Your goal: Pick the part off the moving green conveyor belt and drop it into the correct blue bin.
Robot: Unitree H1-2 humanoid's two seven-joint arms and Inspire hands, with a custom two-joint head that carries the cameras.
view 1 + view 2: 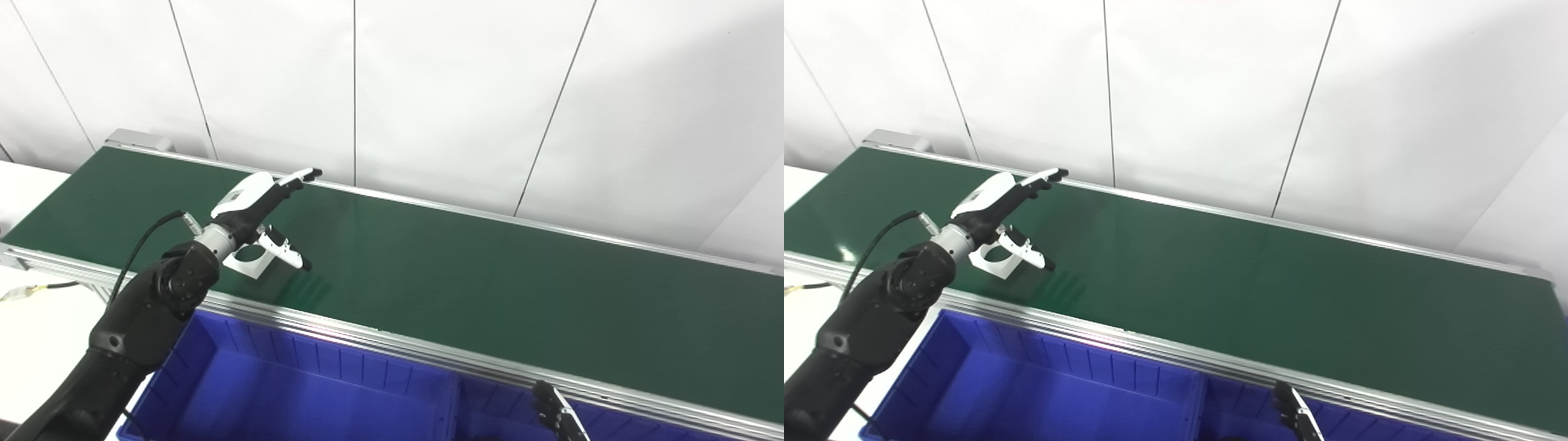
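A flat white part with a round hole lies on the green conveyor belt, near its front edge at the left. My left hand hovers directly over the part, fingers stretched toward the far rail and thumb spread to the right; it is open and holds nothing. The part is partly hidden under the wrist and also shows in the right eye view. Only the fingertips of my right hand show at the bottom edge, over the blue bins; its state is unclear.
Two blue bins stand below the belt's front rail: a large one at the left and another to its right. A white table with a cable lies at the left. White wall panels stand behind the belt.
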